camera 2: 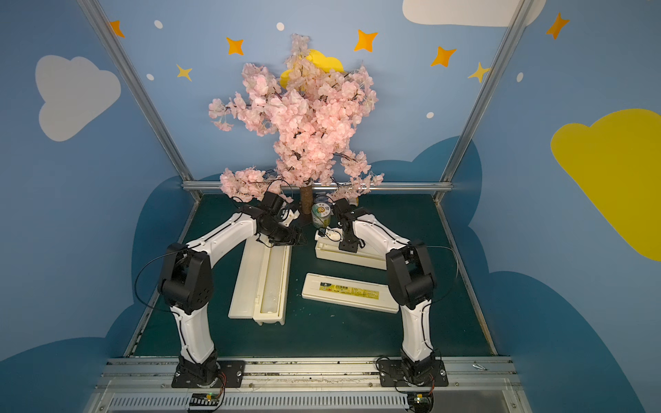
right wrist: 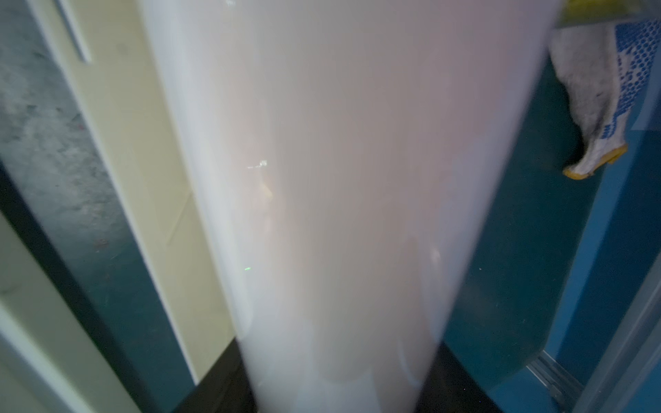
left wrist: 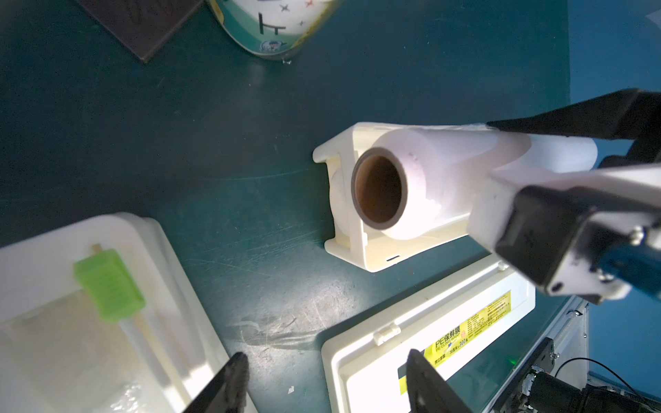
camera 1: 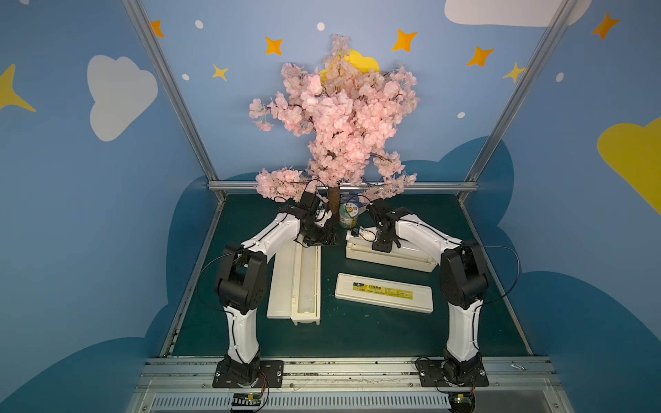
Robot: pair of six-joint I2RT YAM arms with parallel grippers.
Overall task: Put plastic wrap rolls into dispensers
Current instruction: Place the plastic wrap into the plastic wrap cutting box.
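Right of centre, the right end effector (camera 1: 381,246) grasps a roll (left wrist: 440,168) partly seated in an open dispenser (left wrist: 357,257); next, likely settle it and let go. The left end effector (left wrist: 327,357) hangs released.

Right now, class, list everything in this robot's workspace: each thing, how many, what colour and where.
plastic wrap rolls: 2, translucent white; left roll lies in the left dispenser, right roll is held at the right dispenser
dispensers: 2, cream, both open on the mat
labelled lid: 1, cream with a yellow strip, flat, nearer the robot than the right dispenser
can: 1, green and white, beside the tree trunk
blossom tree: 1, pink, back centre
glove: 1, white and blue, on the mat
mat: 1, dark green
left gripper: open, empty
right gripper: shut on the right roll
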